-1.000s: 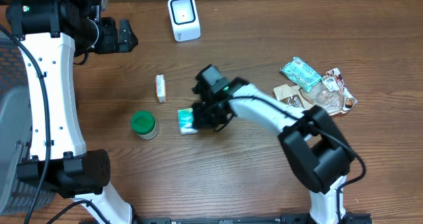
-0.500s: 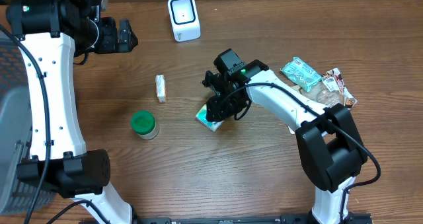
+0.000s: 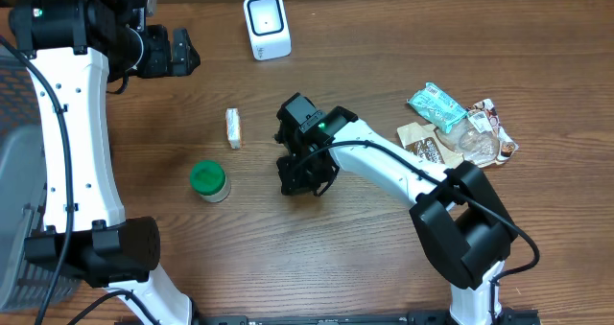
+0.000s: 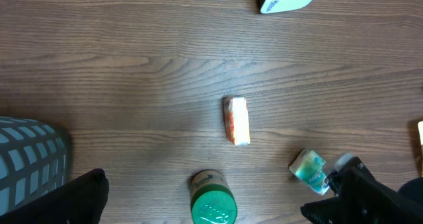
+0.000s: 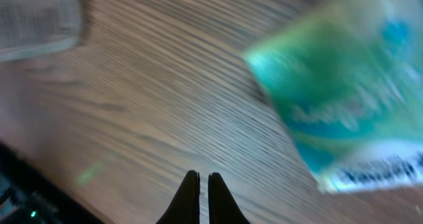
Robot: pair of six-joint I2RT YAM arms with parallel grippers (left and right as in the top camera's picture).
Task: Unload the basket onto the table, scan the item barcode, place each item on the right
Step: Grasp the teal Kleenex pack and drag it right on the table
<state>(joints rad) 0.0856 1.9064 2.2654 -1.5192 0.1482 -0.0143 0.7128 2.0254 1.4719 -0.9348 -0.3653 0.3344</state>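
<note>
The scanner (image 3: 267,25) stands at the far edge of the bench (image 3: 384,258), with its window turned toward the robot. This is probably why the loose goods lie in front of it: each one has to be lifted and its barcode shown to that window.

The teal packet (image 4: 308,170), which I take for the item to scan, lies flat on the wood, well apart from the scanner on the robot's side of it. The green-lidded jar (image 3: 208,181) is about as far from the scanner, more toward the left arm.

The right hand (image 5: 202,179) is clenched, its two fingers pressed together with nothing between them. In its own view the packet sits beyond the fingertips and off toward the upper right, so it is beside the hand and not in it. That view is blurred, and I cannot tell if they touch. From overhead the hand hides the packet.

The left hand (image 3: 187,52) is released, wide and empty, and hangs high near the scanner. I think it waits there, out of the way.
</note>
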